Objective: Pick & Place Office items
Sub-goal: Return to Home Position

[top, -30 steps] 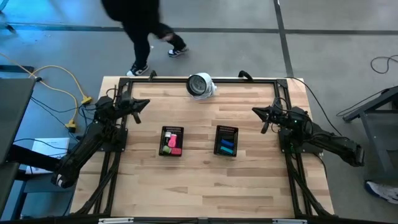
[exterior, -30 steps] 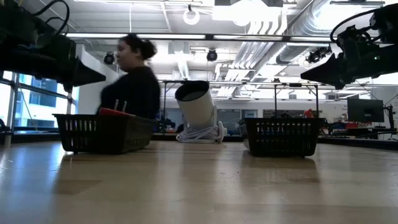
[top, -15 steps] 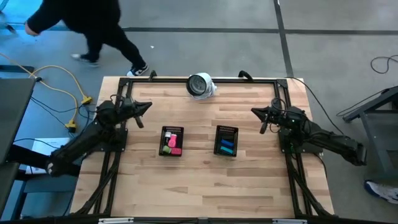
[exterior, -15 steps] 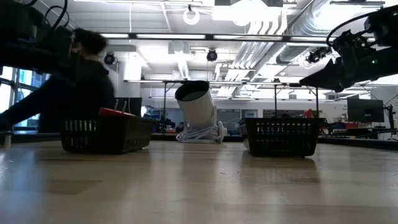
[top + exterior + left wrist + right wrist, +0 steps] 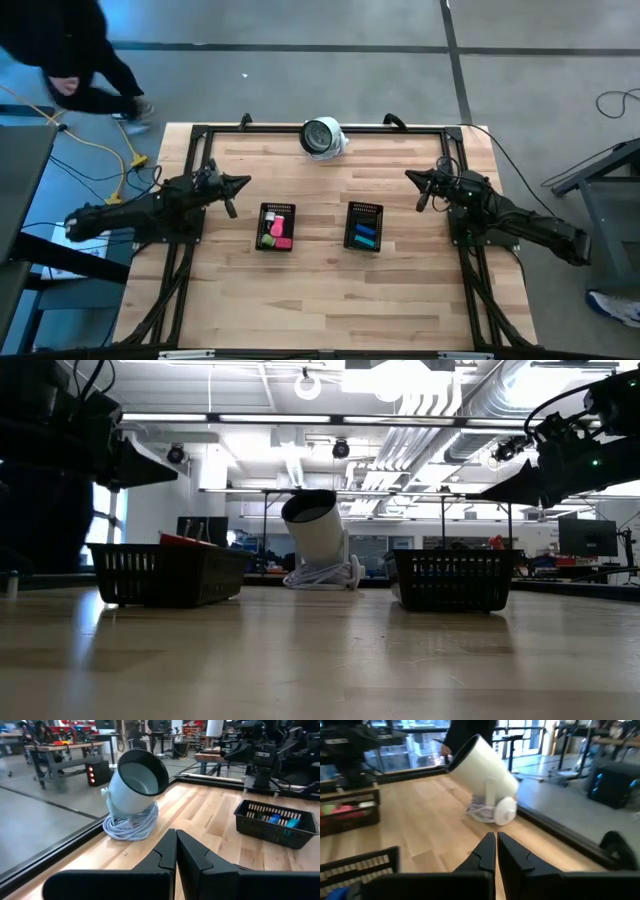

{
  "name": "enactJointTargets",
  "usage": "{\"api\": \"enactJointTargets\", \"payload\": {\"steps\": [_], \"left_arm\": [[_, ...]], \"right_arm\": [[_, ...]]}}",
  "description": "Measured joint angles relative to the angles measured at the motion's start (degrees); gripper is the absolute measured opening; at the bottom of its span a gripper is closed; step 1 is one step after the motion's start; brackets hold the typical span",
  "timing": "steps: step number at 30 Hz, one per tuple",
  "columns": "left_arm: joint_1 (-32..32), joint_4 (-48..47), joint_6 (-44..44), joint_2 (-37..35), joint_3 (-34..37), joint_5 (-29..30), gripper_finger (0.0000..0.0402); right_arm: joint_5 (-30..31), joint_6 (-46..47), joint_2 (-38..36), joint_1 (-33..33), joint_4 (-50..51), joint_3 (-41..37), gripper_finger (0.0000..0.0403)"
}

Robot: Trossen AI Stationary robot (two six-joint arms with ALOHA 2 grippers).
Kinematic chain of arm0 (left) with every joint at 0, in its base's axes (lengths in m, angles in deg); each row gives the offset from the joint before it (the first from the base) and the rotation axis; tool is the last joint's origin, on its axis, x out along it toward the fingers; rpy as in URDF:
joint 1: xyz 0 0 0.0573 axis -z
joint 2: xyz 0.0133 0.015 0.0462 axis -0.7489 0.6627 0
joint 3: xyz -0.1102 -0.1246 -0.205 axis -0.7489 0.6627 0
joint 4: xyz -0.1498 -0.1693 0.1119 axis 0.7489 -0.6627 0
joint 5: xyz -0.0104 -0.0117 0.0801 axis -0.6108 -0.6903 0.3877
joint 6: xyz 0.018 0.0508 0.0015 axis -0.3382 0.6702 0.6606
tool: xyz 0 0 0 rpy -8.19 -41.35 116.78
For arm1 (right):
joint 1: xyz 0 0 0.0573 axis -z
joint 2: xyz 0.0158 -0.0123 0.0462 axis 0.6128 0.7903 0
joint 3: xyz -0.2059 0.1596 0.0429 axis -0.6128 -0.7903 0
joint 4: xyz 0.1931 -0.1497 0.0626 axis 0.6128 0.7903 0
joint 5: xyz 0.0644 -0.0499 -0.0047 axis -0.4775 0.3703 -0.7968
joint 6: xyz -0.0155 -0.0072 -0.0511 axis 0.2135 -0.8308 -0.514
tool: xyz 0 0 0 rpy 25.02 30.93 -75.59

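The office items lie in two black mesh trays standing on the table. Pink, green and red pieces [image 5: 276, 236] are in the left tray [image 5: 277, 210]; blue and teal pieces [image 5: 365, 238] are in the right tray [image 5: 364, 208]. My left gripper [image 5: 240, 183] hovers left of the left tray, shut and empty; its fingers meet in the left wrist view [image 5: 176, 845]. My right gripper [image 5: 410, 178] hovers right of the right tray, also shut and empty [image 5: 496, 847]. In the low view both grippers [image 5: 165, 472] [image 5: 490, 490] hang well above the table.
A white round object with a dark face [image 5: 322, 137] stands on a coil of white cable at the table's far edge, between the trays. A dark frame [image 5: 300, 128] runs along the table's edges. A person [image 5: 70, 60] is beyond the far left corner. Bare wood lies near the trays.
My left arm has swung its rear part out toward the table's left, and its gripper has shifted a little toward the near edge and the left tray, still shut. The person beyond the far edge has walked off to the left.
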Motion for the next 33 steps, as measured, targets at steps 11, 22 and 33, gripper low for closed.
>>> {"api": "enactJointTargets", "payload": {"steps": [11, 22, 33], "left_arm": [[20.2, -0.7, 4.3, -0.1, -1.0, 26.4, 0.0000], [38.8, 0.3, 7.5, 0.0, 0.5, 49.8, 0.0000], [36.1, 4.2, 12.0, 0.2, 1.5, 33.4, 0.0000]], "right_arm": [[0.5, -3.2, -0.5, 0.0, -6.3, -0.1, 0.0005], [0.5, -4.7, -1.5, 0.0, -1.1, 0.1, 0.0005], [-5.5, -4.0, -1.5, 0.0, -4.1, 0.0, 0.0005]]}}
